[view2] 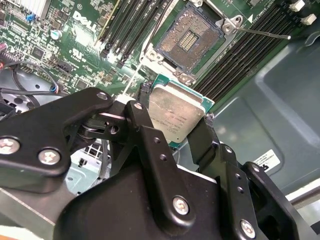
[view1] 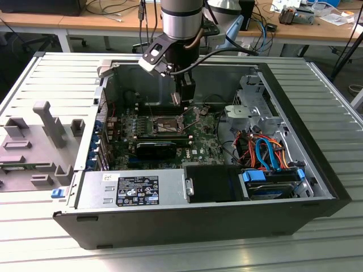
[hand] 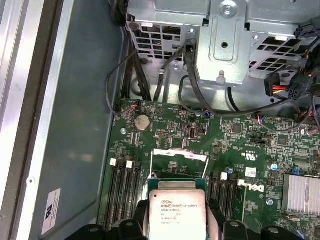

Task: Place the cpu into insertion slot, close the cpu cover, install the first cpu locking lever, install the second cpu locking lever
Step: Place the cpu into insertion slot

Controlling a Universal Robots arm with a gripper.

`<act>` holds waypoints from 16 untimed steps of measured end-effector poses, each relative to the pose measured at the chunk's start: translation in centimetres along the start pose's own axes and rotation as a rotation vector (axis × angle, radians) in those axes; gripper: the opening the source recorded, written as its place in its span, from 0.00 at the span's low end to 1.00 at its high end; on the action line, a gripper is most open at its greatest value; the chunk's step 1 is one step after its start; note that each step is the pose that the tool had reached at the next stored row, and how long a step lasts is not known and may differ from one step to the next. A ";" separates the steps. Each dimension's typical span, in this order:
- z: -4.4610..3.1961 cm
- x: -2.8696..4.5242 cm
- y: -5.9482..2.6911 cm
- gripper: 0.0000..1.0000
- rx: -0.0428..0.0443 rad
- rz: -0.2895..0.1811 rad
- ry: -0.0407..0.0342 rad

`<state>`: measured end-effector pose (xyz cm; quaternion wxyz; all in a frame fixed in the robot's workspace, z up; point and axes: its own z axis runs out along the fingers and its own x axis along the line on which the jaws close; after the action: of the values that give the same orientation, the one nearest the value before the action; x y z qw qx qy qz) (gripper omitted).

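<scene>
From the exterior view's left: the grey fixture block on the worktop is well apart from the work, so I expect no trouble there. Inside the open computer case, the insertion slot lies on the green motherboard. Just to its right in this view the gripper hangs above the board.

In the second wrist view the gripper is about half open around the cpu, its fingers on two opposite edges. The cpu is in the air, near the insertion slot but not touching it. The contact field of the slot is bare, and this is my main worry. The fingers hold only thin edges, so I judge the cpu can slip or turn, and if it comes down tilted or shifted it would bend the fine contacts. I cannot tell if its corner mark agrees with the slot. The thin locking lever stands out beside the slot, and a finger could catch it.

In the first wrist view the cpu cover seems raised just beyond the cpu; a bump may drop it shut too early. Further to the exterior view's right, the drive cage and the orange and blue cables are near, and the arm could snag them.
</scene>
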<state>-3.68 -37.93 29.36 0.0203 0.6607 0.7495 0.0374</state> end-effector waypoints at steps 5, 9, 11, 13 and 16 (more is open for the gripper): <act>0.06 0.00 0.00 0.55 -0.0005 0.026 -0.0022; 0.09 0.00 -0.01 0.55 -0.0008 0.041 -0.0035; 0.09 0.00 -0.01 0.55 -0.0008 0.046 -0.0039; 0.09 0.00 -0.01 0.55 -0.0009 0.046 -0.0038; 0.09 0.00 -0.01 0.55 -0.0009 0.047 -0.0039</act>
<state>-3.68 -37.93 29.27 0.0212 0.6780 0.7338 0.0369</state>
